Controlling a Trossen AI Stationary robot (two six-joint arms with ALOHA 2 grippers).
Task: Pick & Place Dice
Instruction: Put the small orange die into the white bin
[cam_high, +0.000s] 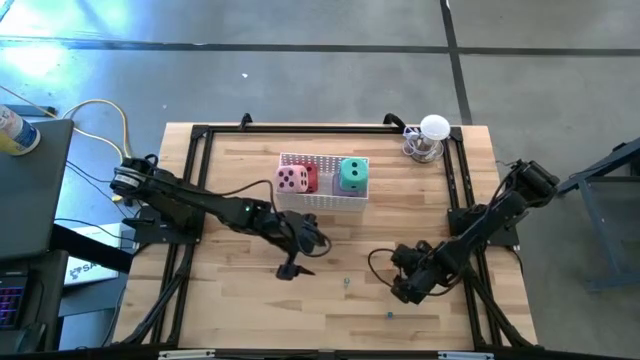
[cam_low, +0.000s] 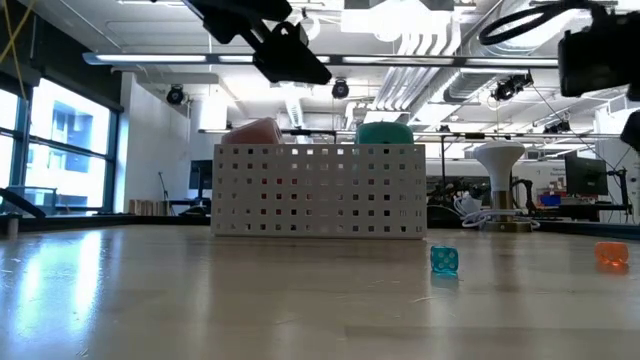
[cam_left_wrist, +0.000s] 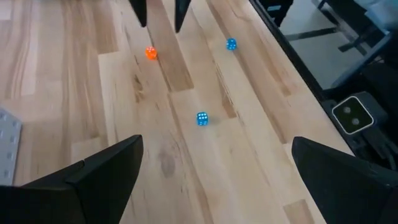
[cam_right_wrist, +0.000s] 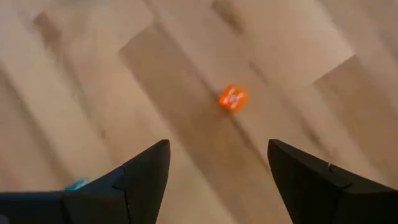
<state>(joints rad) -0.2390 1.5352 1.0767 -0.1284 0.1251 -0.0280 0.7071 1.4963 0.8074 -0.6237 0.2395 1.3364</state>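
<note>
1. Toward the middle of the table's back edge, I saw the large dice sitting inside the white perforated basket (cam_high: 325, 200): the pink die (cam_high: 290, 180) at its left end, the red die (cam_high: 310, 177) touching it, and the green die (cam_high: 353, 175) at the right end.
2. I counted three large dice for certain. I could not confirm a fourth between red and green.
3. They looked soft and light to me, foam-like, so I judged they would squash a little and need wide jaws across two opposite flat faces, taken from above.
4. On the bare wood near the front edge lay three tiny dice: a blue small die (cam_left_wrist: 202, 119), a second blue small die (cam_left_wrist: 231, 43) and an orange small die (cam_right_wrist: 232, 98). These looked hard and likely to skitter if nudged.
5. My left gripper (cam_high: 294, 266) hung just in front of the basket, jaws spread fully, holding nothing.
6. My right gripper (cam_right_wrist: 217, 148) hovered over the front right part of the table above the orange small die, jaws parted with nothing between them.
7. One white-topped stand (cam_high: 433, 135) stood at the back right corner, with one basket and two arms on the table.
</note>
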